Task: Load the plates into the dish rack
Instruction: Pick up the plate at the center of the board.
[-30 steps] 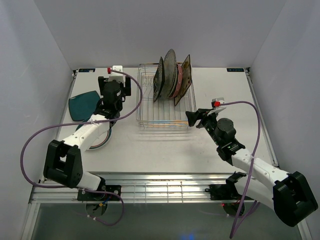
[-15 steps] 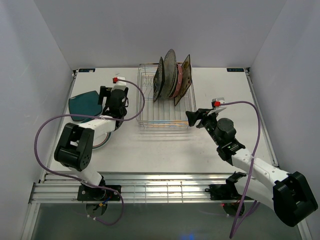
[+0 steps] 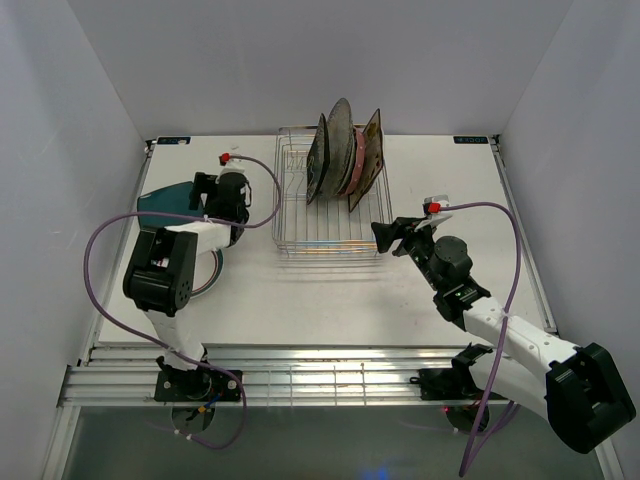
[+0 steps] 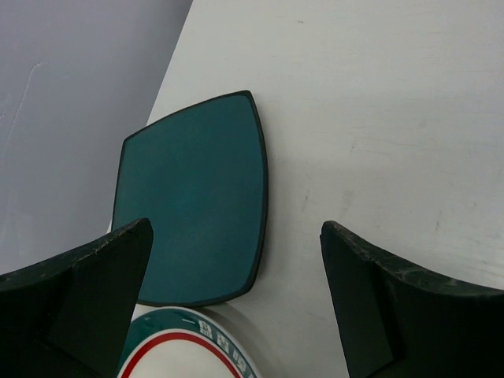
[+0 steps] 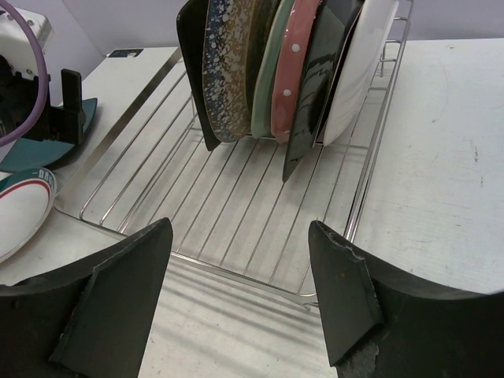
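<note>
White surface point(image 3: 300, 290) sits between pale walls. At upper left a teal plate point(image 3: 158, 208) lies flat, with a white plate point(image 4: 185, 354) just below it in the frame. The left gripper point(image 3: 205, 188) hangs above the teal plate, fingers wide apart and empty. In the upper middle, the rack point(image 3: 330, 232) holds plates on edge at its far end: grey speckled point(image 5: 228, 63), mint point(image 5: 266, 87), pink dotted point(image 5: 295, 63), black point(image 5: 315, 102) and cream point(image 5: 358, 63). Right of centre, the right gripper point(image 3: 385, 237) sits beside the rack's lower right corner, fingers apart, holding nothing.
</note>
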Motion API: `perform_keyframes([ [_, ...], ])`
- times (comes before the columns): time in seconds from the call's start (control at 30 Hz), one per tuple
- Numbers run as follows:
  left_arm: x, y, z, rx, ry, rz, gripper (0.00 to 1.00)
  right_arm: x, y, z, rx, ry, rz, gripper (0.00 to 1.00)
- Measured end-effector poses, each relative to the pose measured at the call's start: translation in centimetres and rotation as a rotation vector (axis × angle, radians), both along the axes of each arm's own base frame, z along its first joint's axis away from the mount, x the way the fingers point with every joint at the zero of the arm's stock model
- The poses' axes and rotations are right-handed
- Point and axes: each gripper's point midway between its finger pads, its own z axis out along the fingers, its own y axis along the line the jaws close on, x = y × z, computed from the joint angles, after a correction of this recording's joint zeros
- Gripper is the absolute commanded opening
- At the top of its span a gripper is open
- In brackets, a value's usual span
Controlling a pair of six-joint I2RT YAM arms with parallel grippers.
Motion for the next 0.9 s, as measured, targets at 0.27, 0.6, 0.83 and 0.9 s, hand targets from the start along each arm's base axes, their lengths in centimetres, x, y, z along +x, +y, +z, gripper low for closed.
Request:
perform_keyframes([
  [0.27, 0.7, 2.2, -2.5, -0.001, 0.063, 0.058, 0.98, -0.1, 0.1, 0.2, 0.003, -0.005, 0.006, 0.76],
  [0.6, 1.1, 2.3, -5.2, 0.021, 0.146, 0.069, 0.98, -0.2, 0.0, 0.7, 0.010, -0.016, 0.006, 0.76],
  [0.83, 1.0, 2.8, -6.2, 0.051, 0.179, 0.092, 0.95, -0.4, -0.1, 1.2, 0.018, -0.030, 0.006, 0.76],
  [0.9, 1.0, 2.9, -6.2, 0.055, 0.181, 0.097, 0.95, -0.4, -0.1, 1.3, 0.019, -0.032, 0.006, 0.76],
])
